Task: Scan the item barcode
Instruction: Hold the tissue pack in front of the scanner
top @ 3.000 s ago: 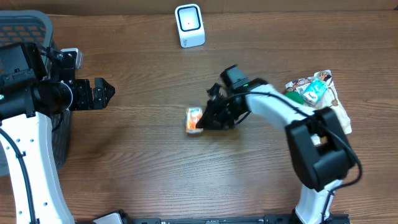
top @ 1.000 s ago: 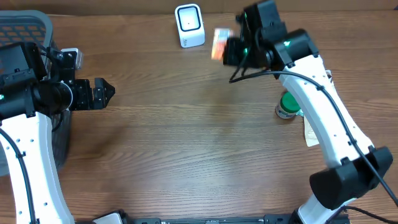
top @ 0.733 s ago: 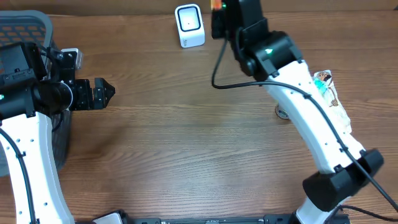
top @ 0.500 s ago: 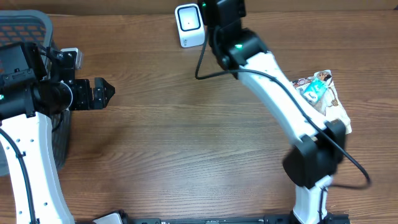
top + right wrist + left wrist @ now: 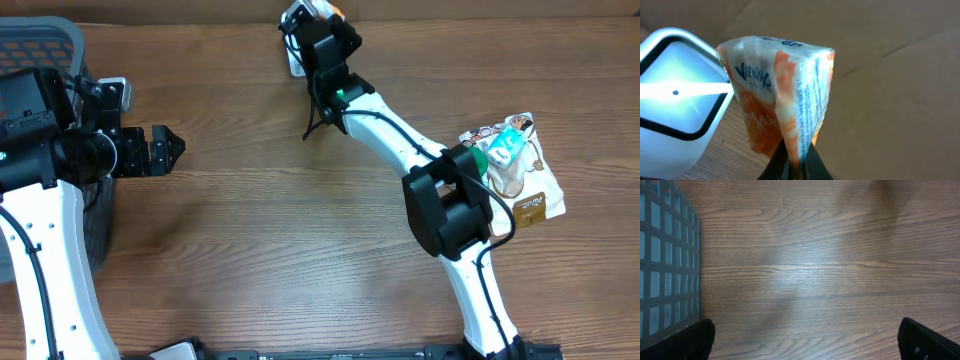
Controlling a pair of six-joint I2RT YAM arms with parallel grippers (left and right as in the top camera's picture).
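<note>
**Right gripper holds a snack packet just beside the barcode scanner.**

The right gripper [image 5: 795, 162] is clamped shut on the bottom seam of the orange-and-white packet [image 5: 782, 95]. The packet stands upright, its long axis rising straight from the fingertips. It sits just beside the scanner [image 5: 677, 112] and its lit window, with a narrow printed side turned away. No barcode is clearly visible, so a turn toward the window seems likely. The left gripper [image 5: 165, 150], wide open and empty, hangs well apart from the scanner.
</note>
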